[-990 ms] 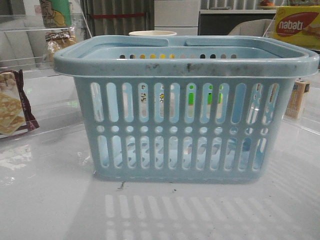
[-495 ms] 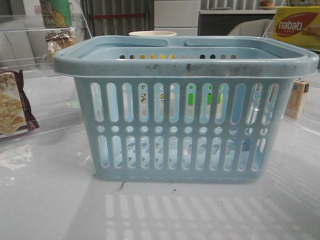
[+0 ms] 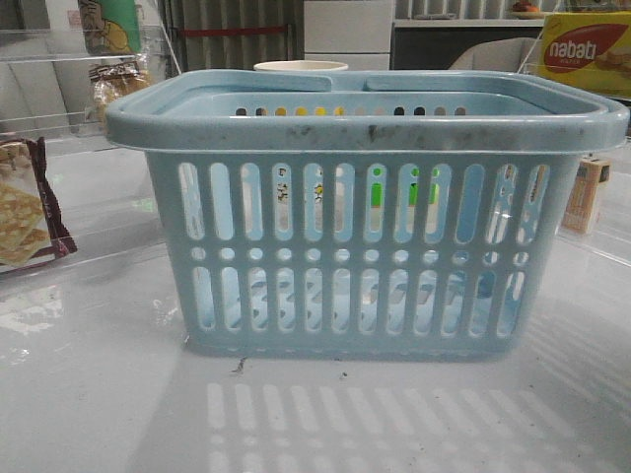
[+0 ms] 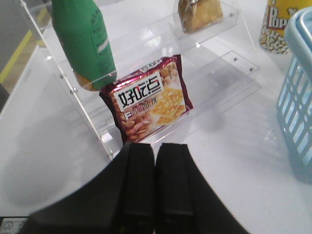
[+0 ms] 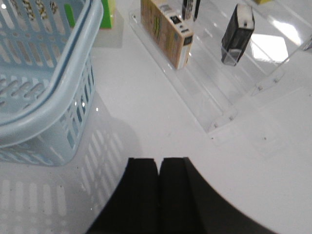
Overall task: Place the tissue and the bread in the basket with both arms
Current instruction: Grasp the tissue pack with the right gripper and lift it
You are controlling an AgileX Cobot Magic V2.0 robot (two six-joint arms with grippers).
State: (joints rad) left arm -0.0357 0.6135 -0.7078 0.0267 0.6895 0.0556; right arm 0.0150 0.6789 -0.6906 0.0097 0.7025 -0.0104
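The light-blue basket (image 3: 365, 212) stands in the middle of the table. Its side shows in the left wrist view (image 4: 298, 92) and its corner in the right wrist view (image 5: 46, 83). The bread (image 4: 199, 14), golden-brown in clear wrap, sits on the upper step of a clear acrylic shelf left of the basket, also seen in the front view (image 3: 116, 81). I cannot tell which item is the tissue. My left gripper (image 4: 155, 146) is shut and empty, above the table just short of the shelf. My right gripper (image 5: 159, 161) is shut and empty, right of the basket.
On the left shelf are a maroon cracker packet (image 4: 148, 100) and a green pack (image 4: 85, 41). A popcorn cup (image 4: 277, 27) stands behind the basket. On the right acrylic shelf (image 5: 219, 97) are a tan box (image 5: 165, 31) and a dark object (image 5: 237, 34). A yellow-red box (image 3: 587, 51) stands at the back right.
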